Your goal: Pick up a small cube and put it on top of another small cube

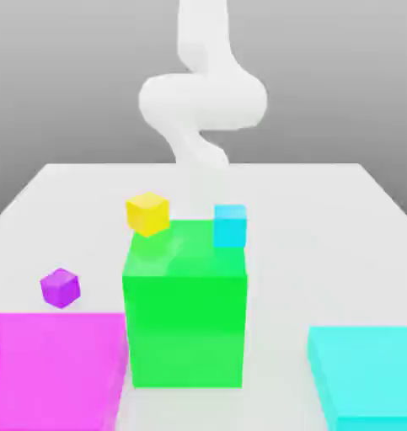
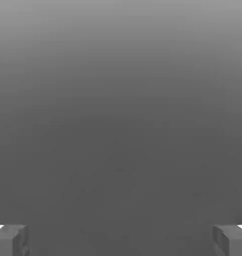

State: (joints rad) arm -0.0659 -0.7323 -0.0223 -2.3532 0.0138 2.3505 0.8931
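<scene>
Magenta block (image 1: 55, 366): big and flat, at the near edge of the white table (image 1: 324, 219), on the exterior view's left.
Small purple cube (image 1: 60, 288): sits on the table just behind the magenta block, turned at an angle, well to the left of the green block; nothing touches it.
Small yellow cube (image 1: 147, 212): on top of the green block's left rear corner, turned at an angle.
Green block (image 1: 185, 303): large, in the middle of the table, near the front.
Small cyan cube (image 1: 230, 226): on top of the green block's right rear corner, near the yellow cube but apart from it.
Arm (image 1: 205, 93): white, curling above the far edge of the table, behind all the cubes.
Cyan block (image 1: 366, 375): big and flat, at the near edge on the exterior view's right.
Gripper (image 2: 121, 239): in the hand view its two fingers (image 2: 10, 240) stand spread wide with nothing between them, only plain grey background ahead; the purple cube is far from it, down on the table.
</scene>
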